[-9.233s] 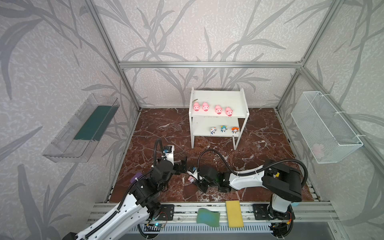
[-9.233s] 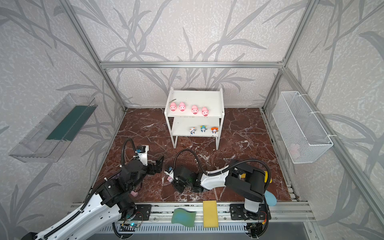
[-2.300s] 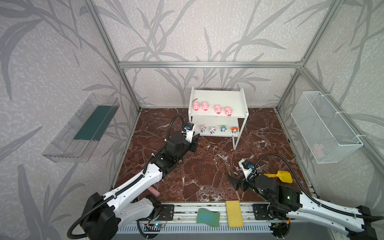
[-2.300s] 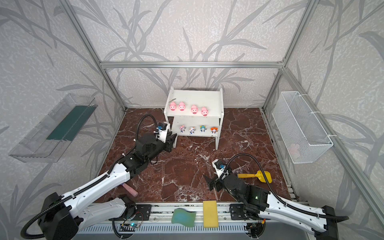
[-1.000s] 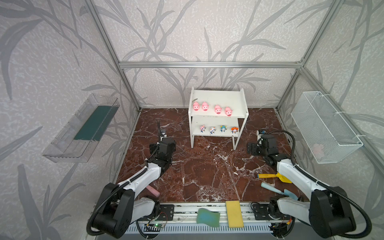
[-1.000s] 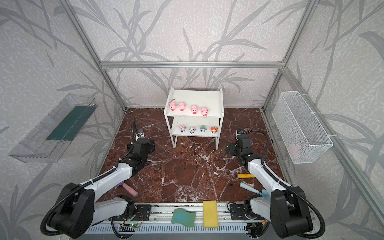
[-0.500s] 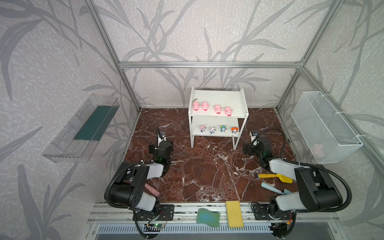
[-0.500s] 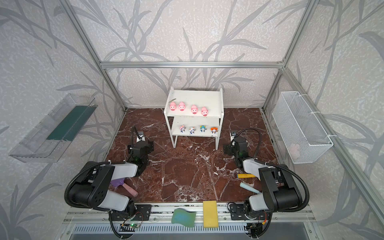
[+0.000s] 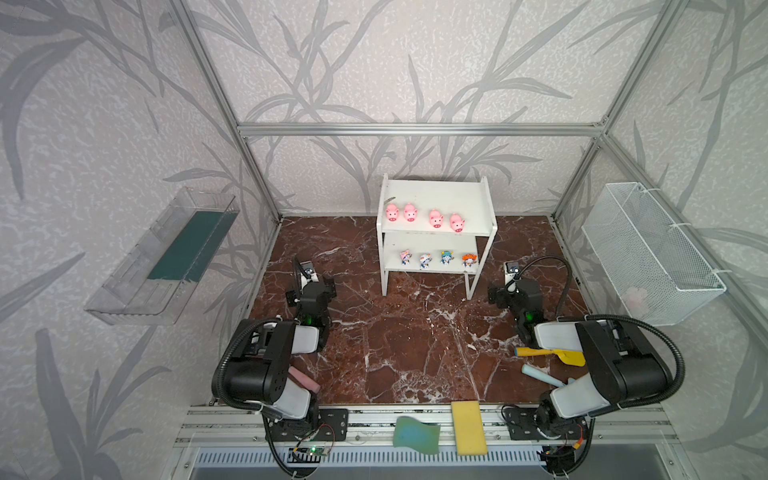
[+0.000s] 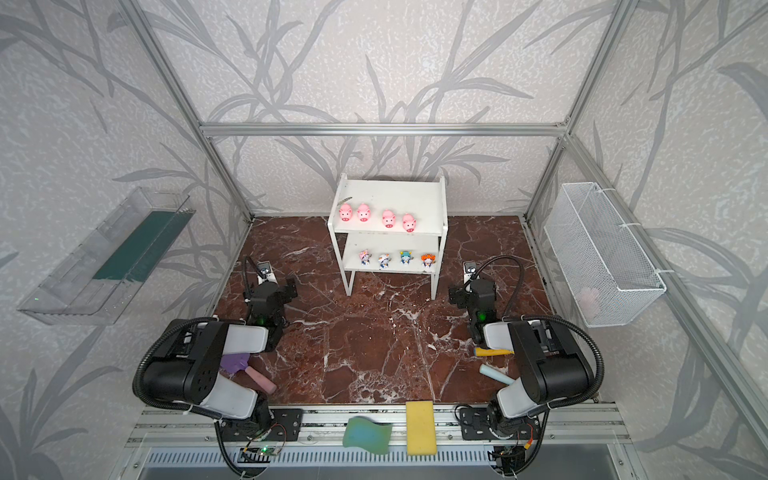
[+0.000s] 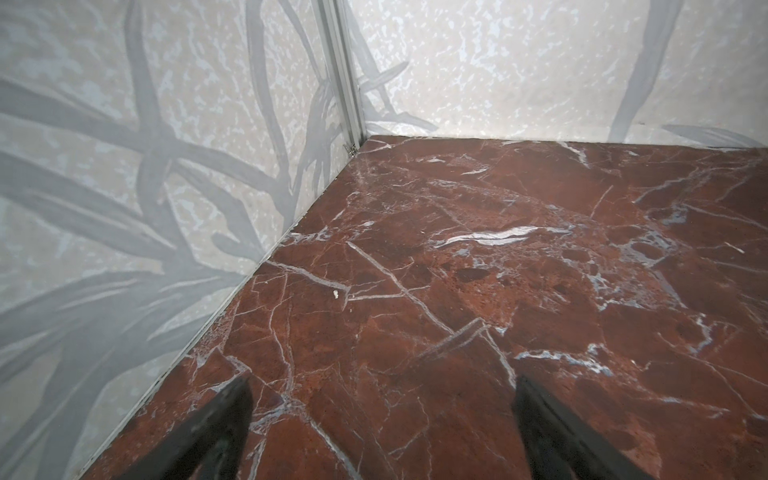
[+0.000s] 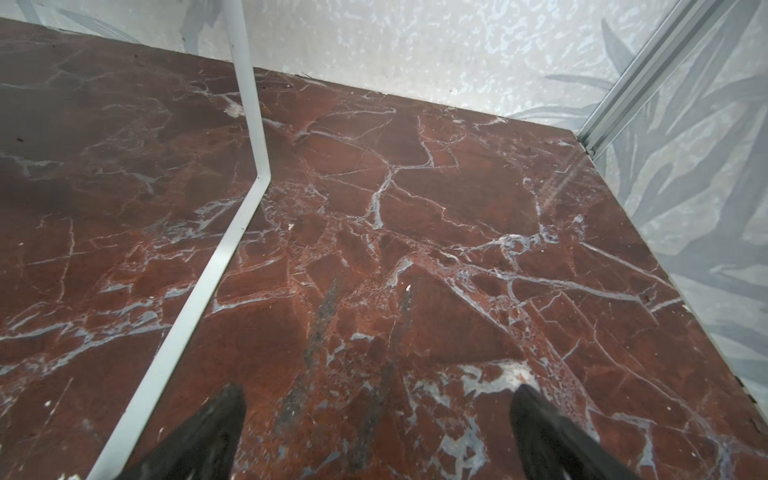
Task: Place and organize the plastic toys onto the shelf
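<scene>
Front rail, off the surface: green sponge (image 9: 415, 434) and yellow sponge (image 9: 468, 428) side by side. Both arms folded low at the front corners of the marble surface (image 9: 395, 332). Near the front-left corner a pink stick (image 9: 304, 379), partly under the left arm. Toward the front-right corner a yellow shovel (image 9: 552, 354) and a pale blue stick (image 9: 540, 375), close together beside the right arm. Left gripper (image 11: 382, 384) near the left edge, jaws spread wide, holding nothing, over bare marble. Right gripper (image 12: 376, 390) near the right edge, likewise wide and holding nothing; a white shelf leg (image 12: 249, 124) stands nearby in its wrist view. Shelf (image 9: 436, 195) upright at the middle of the back edge. Upper board: four pink pigs (image 9: 435, 218) in a row along its front edge, snouts forward. Lower board: four small figurines (image 9: 446, 257) in a row, spaced apart. Clear tray (image 9: 166, 257) on the left wall, wire basket (image 9: 652, 249) on the right wall.
</scene>
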Controlling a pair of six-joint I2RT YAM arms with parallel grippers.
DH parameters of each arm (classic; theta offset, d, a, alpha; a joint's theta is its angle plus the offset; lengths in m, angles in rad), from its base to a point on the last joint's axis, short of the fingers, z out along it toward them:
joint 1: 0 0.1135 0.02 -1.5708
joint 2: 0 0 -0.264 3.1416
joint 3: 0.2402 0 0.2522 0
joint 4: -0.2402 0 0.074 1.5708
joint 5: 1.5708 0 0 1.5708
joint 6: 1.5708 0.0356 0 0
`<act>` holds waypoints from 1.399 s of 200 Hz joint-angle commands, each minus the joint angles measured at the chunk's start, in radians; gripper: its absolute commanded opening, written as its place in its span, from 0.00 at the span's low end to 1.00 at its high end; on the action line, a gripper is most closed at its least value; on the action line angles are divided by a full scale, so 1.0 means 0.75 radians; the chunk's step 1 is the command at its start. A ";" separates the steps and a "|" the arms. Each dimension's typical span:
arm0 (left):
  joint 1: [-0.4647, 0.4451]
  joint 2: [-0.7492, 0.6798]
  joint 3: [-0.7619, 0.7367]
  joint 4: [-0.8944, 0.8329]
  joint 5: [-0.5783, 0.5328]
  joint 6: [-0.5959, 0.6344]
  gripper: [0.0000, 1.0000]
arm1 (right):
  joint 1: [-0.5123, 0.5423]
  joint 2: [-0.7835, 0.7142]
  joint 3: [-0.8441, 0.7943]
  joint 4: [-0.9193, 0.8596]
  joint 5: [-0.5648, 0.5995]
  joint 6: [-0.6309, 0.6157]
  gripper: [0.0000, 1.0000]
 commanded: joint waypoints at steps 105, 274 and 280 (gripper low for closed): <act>0.021 0.049 0.012 0.060 0.062 -0.047 0.99 | -0.006 -0.008 0.013 0.055 0.023 0.001 0.99; 0.021 0.053 0.008 0.074 0.062 -0.043 0.99 | -0.053 0.009 0.018 0.050 -0.131 -0.002 0.99; 0.022 0.054 0.007 0.074 0.061 -0.043 0.99 | -0.053 0.009 0.018 0.051 -0.132 -0.002 0.99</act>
